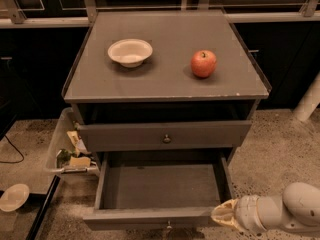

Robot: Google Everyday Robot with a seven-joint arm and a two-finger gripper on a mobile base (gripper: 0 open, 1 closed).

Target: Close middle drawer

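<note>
A grey desk (165,81) fills the centre of the frame. On its top, toward the upper left, sits an empty white bowl (130,52); to its right, well apart, stands a red apple (203,63). Left of the desk, a clear plastic bin (56,146) holds mixed clutter. At lower left, a pale dish (13,197) lies on the speckled floor (280,149). A white post (307,101) leans at the right edge. The pincer (225,215) is at lower right.
</note>
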